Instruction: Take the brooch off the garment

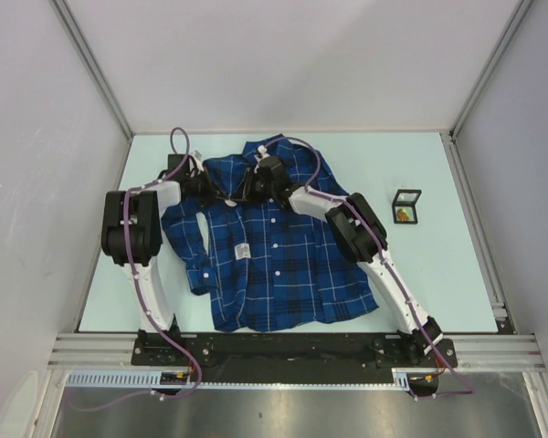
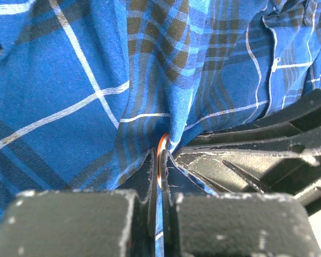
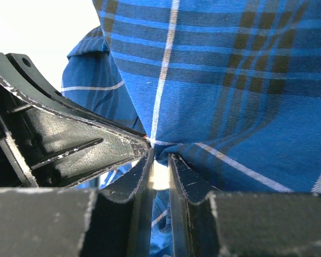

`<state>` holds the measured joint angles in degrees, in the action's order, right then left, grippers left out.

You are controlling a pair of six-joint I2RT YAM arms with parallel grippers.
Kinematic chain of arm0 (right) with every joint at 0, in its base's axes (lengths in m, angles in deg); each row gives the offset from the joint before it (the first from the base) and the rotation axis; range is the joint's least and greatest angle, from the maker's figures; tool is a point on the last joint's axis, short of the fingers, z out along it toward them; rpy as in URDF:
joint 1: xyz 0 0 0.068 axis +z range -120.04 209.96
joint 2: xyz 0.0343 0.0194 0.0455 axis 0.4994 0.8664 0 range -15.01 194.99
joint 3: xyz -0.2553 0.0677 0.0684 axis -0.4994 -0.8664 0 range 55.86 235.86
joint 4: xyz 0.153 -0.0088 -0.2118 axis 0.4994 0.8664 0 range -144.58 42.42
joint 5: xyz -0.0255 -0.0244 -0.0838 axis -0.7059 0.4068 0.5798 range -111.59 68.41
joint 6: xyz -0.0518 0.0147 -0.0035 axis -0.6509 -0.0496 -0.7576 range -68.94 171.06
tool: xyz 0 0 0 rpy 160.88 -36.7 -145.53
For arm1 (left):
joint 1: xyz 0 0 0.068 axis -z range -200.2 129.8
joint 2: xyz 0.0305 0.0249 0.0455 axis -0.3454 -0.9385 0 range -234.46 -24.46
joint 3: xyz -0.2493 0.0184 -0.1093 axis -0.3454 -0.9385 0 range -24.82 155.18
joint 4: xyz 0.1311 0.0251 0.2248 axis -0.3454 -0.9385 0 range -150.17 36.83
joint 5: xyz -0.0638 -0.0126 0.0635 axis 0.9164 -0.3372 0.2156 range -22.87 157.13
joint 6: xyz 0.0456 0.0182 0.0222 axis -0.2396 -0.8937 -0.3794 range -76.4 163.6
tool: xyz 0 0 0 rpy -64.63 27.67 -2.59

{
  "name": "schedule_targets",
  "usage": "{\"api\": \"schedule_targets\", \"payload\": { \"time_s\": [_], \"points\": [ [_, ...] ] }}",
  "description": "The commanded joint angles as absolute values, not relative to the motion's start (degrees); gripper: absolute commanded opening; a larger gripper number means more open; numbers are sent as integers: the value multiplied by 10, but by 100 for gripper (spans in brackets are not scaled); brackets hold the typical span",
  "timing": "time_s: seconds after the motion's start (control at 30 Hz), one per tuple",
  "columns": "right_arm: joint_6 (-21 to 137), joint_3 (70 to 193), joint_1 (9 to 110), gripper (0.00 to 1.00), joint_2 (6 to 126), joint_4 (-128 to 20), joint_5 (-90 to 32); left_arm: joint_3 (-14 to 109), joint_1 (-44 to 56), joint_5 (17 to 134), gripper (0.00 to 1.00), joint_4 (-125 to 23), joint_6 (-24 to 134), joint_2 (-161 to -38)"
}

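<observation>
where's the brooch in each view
top external: pale oval between left tool and right tool on the shirt
left wrist: brooch, orange edge at centre, pinched in left tool
right wrist: maybe the orange speck at the fabric pucker
shared landmark: the fabric pucker

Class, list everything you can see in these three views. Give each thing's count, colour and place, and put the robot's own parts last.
shirt: one, dark blue plaid with thin white lines, spread flat mid-table
tag: one, white, on the shirt front
brooch: one, pale with an orange edge, in a gathered fold near the collar
box: one, small, black-framed, something yellowish inside, right of the shirt
table: one, pale green
left arm, right arm: two, white and black, reaching to the collar
left claw: black, shut on the brooch
right claw: black, closed on the shirt fold
</observation>
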<state>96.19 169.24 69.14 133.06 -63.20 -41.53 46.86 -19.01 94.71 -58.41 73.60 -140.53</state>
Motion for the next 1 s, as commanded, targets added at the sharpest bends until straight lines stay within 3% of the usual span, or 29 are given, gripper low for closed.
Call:
{"api": "schedule_targets", "payload": {
  "time_s": [0.0, 0.6, 0.83, 0.97],
  "points": [
    [888, 1717, 735, 21, 1338, -560, -361, 487, -176, 988, 0, -592, 745, -1379],
    [773, 1773, 776, 22, 1352, -438, -268, 571, -177, 985, 0, -686, 750, -1412],
    [786, 1701, 757, 25, 1307, -475, -251, 606, -153, 829, 0, -777, 668, -1401],
    [833, 1636, 719, 34, 1276, -562, -323, 626, -120, 742, 0, -826, 633, -1403]
  ]
}}
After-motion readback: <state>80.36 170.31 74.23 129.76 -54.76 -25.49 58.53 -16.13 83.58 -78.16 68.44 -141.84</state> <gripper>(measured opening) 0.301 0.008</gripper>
